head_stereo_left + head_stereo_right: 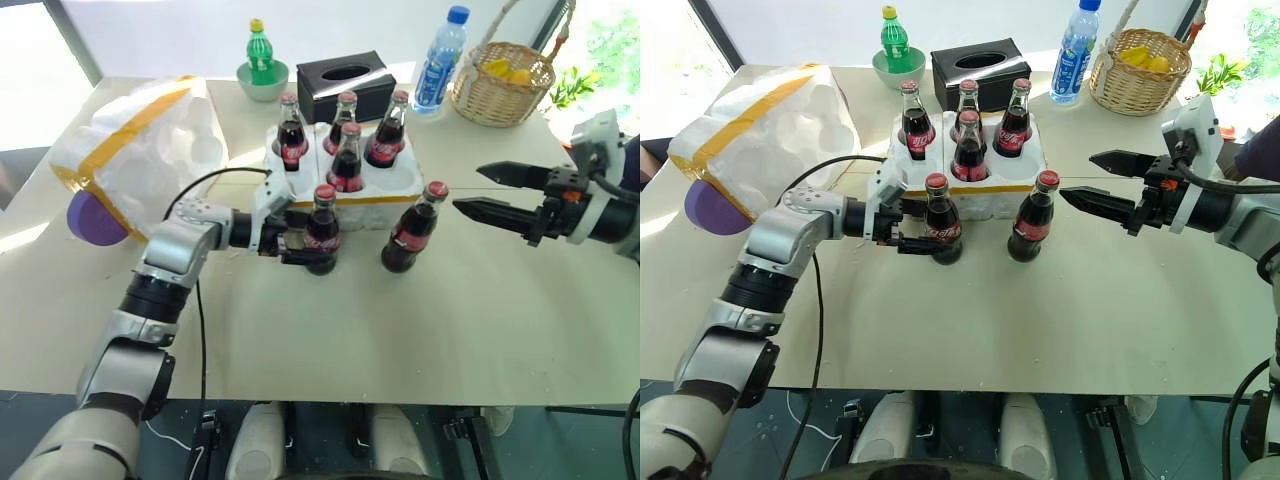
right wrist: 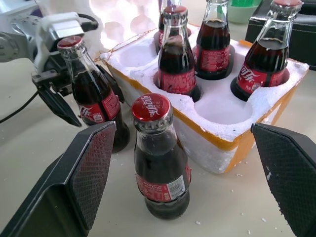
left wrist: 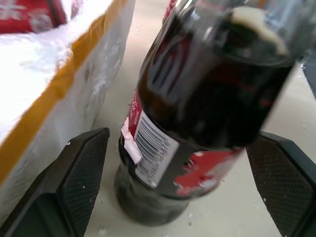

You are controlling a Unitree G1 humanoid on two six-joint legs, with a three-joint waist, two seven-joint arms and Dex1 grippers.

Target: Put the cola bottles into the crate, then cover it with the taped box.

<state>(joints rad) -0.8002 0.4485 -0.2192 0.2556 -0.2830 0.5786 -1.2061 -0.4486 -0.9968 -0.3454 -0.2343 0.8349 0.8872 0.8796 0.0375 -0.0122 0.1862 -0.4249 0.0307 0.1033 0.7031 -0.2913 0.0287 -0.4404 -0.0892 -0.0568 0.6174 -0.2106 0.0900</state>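
- My left arm reaches in from the left, forearm roughly level over the counter (image 1: 480, 330), and bends at the wrist toward the right. The left gripper (image 1: 305, 243) sits low, around the base of a cola bottle (image 1: 322, 228) that stands on the counter just in front of the crate (image 1: 395, 195).
- My right arm comes in from the right edge and is held above the counter. The right gripper (image 1: 478, 190) points left, toward a second loose cola bottle (image 1: 412, 230) that stands upright near the crate's front right corner.
- The left wrist view shows, close up, that both black fingers (image 3: 81, 177) stand apart from the bottle (image 3: 197, 123), with a gap on each side. The jaws are wide open and grip nothing.
- The right wrist view looks down into the crate (image 2: 217, 123): four cola bottles stand in its wells, and two front wells are bare. The head views show those wells too.
- The right gripper is spread wide and touches nothing; its nearest bottle (image 2: 160, 158) stands between its fingers in that view.
- The taped box (image 1: 140, 150) lies tilted at the counter's far left, its open side facing the crate, well apart from it.
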